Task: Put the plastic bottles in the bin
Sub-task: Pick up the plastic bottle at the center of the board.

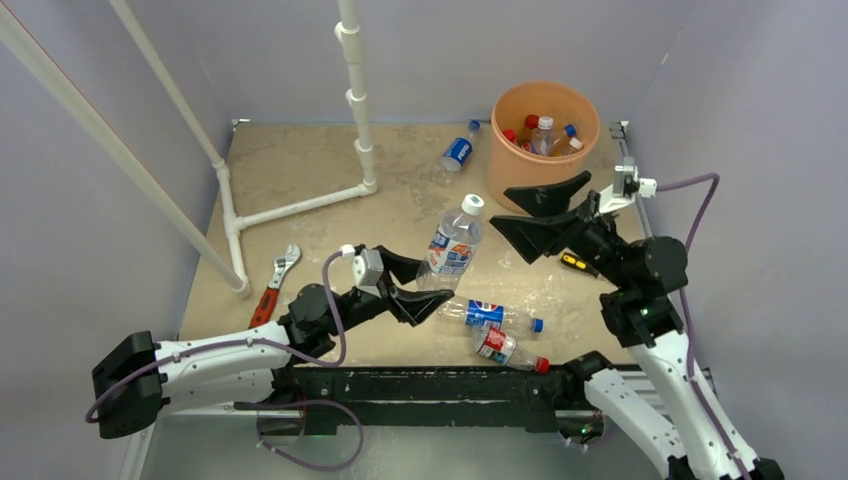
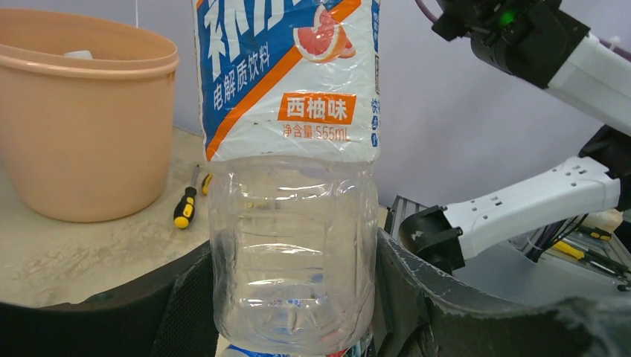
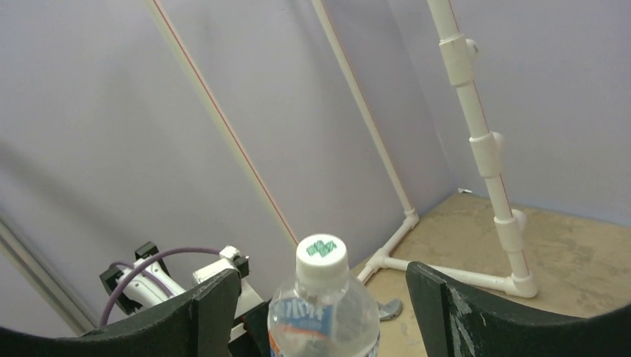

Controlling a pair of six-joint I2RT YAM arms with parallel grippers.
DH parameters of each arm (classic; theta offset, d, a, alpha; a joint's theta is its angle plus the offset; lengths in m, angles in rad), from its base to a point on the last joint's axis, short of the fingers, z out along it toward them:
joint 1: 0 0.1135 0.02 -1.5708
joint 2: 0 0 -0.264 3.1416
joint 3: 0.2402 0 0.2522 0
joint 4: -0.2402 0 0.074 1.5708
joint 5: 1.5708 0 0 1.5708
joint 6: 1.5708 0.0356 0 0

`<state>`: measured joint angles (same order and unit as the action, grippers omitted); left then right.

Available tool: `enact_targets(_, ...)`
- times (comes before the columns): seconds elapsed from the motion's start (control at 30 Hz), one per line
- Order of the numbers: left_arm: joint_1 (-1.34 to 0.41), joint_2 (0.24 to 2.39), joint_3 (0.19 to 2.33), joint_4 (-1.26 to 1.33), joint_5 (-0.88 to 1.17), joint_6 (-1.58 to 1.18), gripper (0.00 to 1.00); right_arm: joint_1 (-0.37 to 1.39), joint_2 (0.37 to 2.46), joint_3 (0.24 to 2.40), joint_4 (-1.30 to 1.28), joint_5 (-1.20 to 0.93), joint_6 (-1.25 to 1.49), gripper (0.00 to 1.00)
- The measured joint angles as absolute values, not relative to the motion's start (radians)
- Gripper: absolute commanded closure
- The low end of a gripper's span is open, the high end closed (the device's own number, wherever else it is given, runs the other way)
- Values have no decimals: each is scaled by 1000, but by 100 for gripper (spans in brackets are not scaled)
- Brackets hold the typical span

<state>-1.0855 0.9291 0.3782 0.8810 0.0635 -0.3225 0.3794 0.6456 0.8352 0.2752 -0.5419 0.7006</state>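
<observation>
A clear plastic bottle point(image 1: 455, 243) with a blue-and-orange label and a white cap stands tilted over the table's middle. My left gripper point(image 1: 425, 288) is shut on its lower body; in the left wrist view the bottle point(image 2: 294, 223) fills the space between both jaws. My right gripper point(image 1: 500, 206) is open at the bottle's top. In the right wrist view the white cap point(image 3: 321, 256) sits between its spread fingers point(image 3: 216, 312) with gaps on both sides. The orange bin point(image 1: 510, 160) stands at the back right with several bottles inside. Two bottles point(image 1: 490, 314) point(image 1: 505, 348) lie near the front, and another point(image 1: 458, 152) lies left of the bin.
A white pipe frame point(image 1: 300, 205) stands on the left half of the table. A red-handled wrench point(image 1: 275, 285) lies at the left edge. A yellow-and-black screwdriver point(image 2: 184, 207) lies near the bin's base. Walls close in on the left, back and right.
</observation>
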Motion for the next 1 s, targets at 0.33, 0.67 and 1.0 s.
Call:
enact_targets(0.33, -1108, 915, 395, 808, 56, -322, 100, 440, 793, 904, 225, -574, 686, 20)
enact_targets(0.67, -1116, 913, 408, 768, 49, -322, 100, 544, 855, 931, 172, -554, 651, 47)
enact_targets(1.0, -1124, 875, 410, 704, 30, -321, 28, 550, 844, 932, 173, -520, 623, 100)
